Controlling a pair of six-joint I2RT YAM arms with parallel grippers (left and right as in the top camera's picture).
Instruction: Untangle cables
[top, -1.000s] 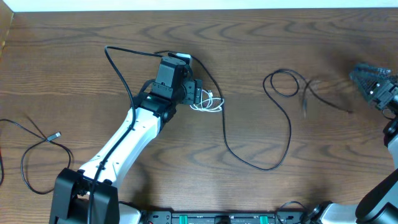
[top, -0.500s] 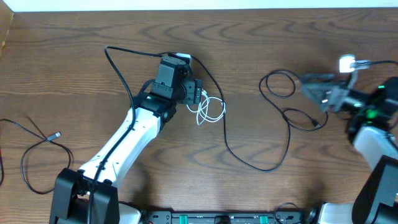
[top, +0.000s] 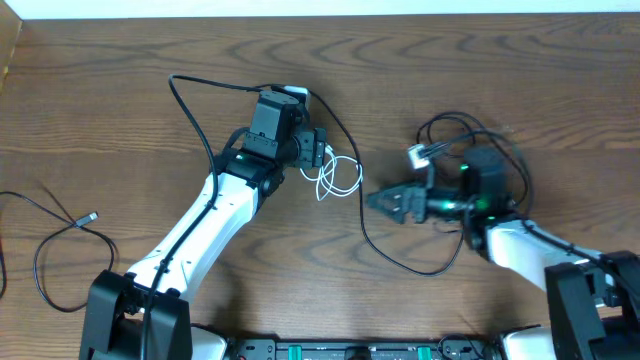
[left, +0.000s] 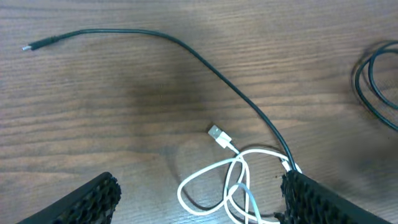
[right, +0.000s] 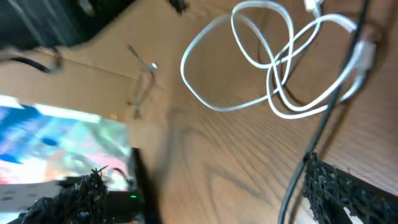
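Even, fairly bright indoor light falls from above on the brown wooden counter (top: 120, 90). Shadows beside the arms and cords are faint and soft-edged. In the overhead view a pale, washed-out strip runs along the far edge. That view is sharp on the left, but the right arm (top: 480, 190) is smeared and soft. The left wrist view is crisp at its centre, with clear wood grain and 1 dim, diffuse shadow patch; the 2 dark jaws in its near corners are out of focus. The right wrist view is tilted and blurred throughout, and the white cord (right: 267, 62) glares brightly.
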